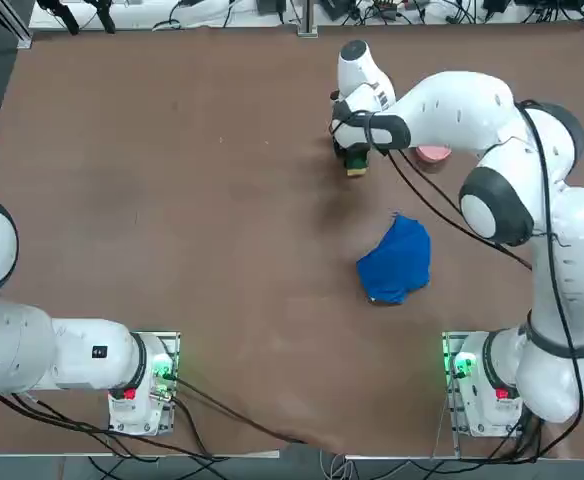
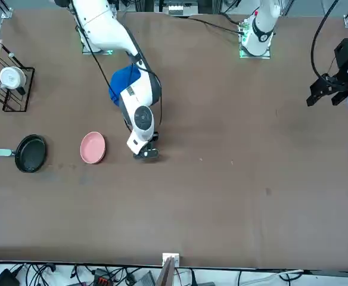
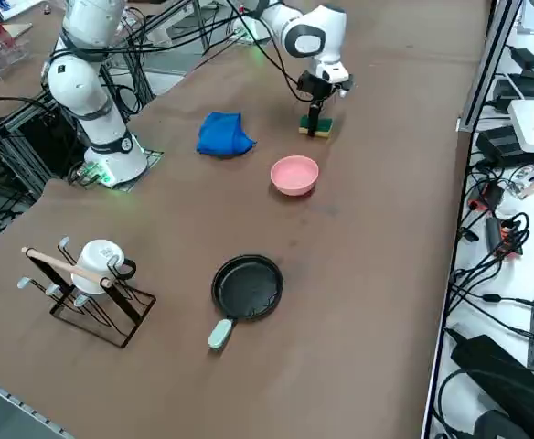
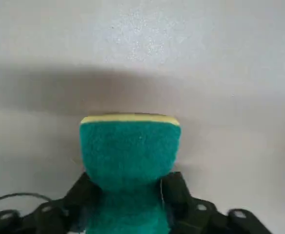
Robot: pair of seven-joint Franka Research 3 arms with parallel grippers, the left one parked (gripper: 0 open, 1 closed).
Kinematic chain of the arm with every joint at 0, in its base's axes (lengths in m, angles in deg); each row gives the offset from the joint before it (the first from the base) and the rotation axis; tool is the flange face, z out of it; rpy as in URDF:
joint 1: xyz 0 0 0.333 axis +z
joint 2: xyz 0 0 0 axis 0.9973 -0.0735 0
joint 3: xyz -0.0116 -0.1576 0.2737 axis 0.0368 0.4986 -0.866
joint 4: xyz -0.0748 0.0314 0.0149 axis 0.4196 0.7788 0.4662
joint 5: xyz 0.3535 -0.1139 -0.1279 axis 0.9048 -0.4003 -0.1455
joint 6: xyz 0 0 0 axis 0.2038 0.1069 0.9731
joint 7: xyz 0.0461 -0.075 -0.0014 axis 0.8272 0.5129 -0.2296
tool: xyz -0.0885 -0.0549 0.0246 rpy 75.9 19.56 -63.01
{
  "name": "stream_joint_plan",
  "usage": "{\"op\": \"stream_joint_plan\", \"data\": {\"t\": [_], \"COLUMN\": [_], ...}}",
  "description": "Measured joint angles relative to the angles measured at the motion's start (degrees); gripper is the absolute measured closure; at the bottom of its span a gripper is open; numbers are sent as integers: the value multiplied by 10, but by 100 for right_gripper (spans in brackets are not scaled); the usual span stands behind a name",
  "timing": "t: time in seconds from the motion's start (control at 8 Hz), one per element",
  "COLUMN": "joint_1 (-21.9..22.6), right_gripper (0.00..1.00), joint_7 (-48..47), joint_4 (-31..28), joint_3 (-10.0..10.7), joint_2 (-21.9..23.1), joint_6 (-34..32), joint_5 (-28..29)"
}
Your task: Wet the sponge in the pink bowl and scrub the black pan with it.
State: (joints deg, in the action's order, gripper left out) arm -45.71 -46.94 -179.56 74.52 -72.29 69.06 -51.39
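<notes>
Right gripper (image 4: 128,207) down at the table (image 1: 172,200), jaws hugging the sponge (image 4: 130,156) either side, can't tell if actually clamped. Pink bowl (image 3: 294,174) just beside, black pan (image 3: 247,286) further off.

Probably a robotics lab: cabled arms (image 1: 502,190), electronics (image 3: 532,123).

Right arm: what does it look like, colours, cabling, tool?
The right arm has glossy white rounded shells with dark grey joint rings. A black cable hangs loose along it. Its base glows green, with a red spot. The right tool is black with two fingers.
</notes>
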Motion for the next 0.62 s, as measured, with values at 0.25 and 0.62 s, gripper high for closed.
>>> {"op": "stream_joint_plan", "data": {"t": [0.25,0.62], "joint_1": [0,-1], "right_gripper": [2,0], "joint_7": [-2,-29], "joint_4": [1,20], "joint_3": [0,5], "joint_2": [-2,6], "joint_6": [4,5], "joint_5": [0,1]}}
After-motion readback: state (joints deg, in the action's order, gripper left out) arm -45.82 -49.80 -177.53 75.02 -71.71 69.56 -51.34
